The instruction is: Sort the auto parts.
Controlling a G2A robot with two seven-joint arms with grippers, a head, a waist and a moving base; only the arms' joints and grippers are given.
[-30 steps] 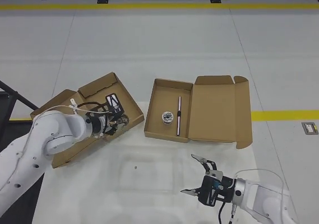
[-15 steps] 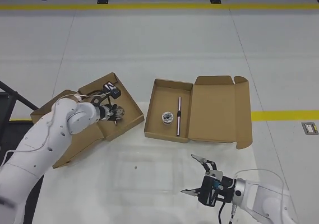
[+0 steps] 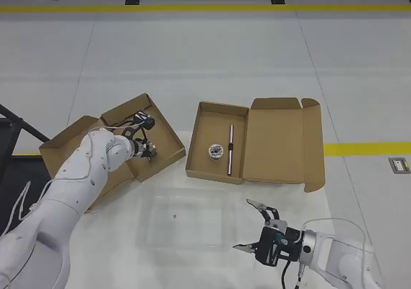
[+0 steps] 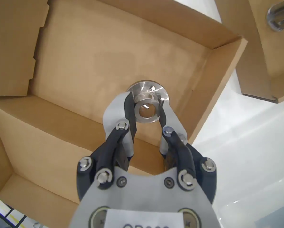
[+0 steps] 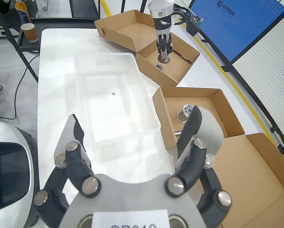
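Here the left gripper (image 4: pixel 145 106) pinches a flanged hub (image 4: pixel 147 88) by its collar, flange just beyond the tips. The right gripper (image 5: pixel 136 117), spread wide and empty, lies well apart.

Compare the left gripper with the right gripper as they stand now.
The left gripper is shut on a metal part; the right gripper is open and empty. The left gripper is above a cardboard box; the right gripper is over the white table beside the clear bin. Both have two dark-padded fingers.
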